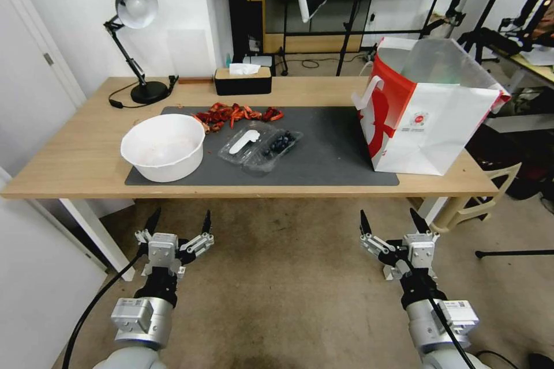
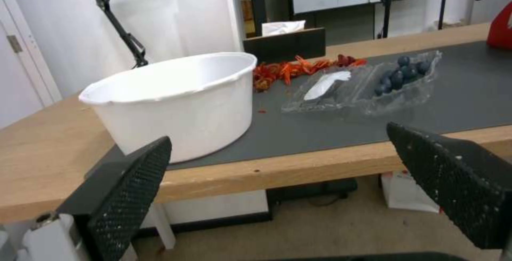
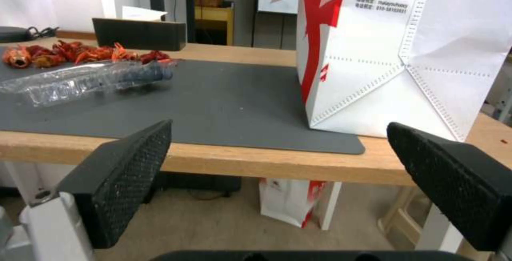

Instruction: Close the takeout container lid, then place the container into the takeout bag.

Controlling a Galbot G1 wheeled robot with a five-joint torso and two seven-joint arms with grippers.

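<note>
The clear takeout container (image 1: 276, 147) lies open on the dark mat (image 1: 323, 161) near the table's middle, blueberries in its right half; it also shows as the container (image 2: 400, 79) and the container (image 3: 91, 79). Its lid (image 1: 242, 143) with the white sticker lies flat to the left, seen too as the lid (image 2: 323, 89). The takeout bag (image 1: 427, 109) stands upright and open on the table's right end, near as the bag (image 3: 405, 53). My left gripper (image 1: 178, 223) and right gripper (image 1: 393, 222) are open in front of the table's front edge, holding nothing, as the left gripper (image 2: 277, 177) and right gripper (image 3: 277, 173) also show.
A large white bowl (image 1: 164, 147) sits left of the container. Red crayfish shells (image 1: 234, 115) lie behind it. A black tissue box (image 1: 243, 81) and a desk lamp (image 1: 135, 40) stand at the back. Tripods and a chair crowd the right side.
</note>
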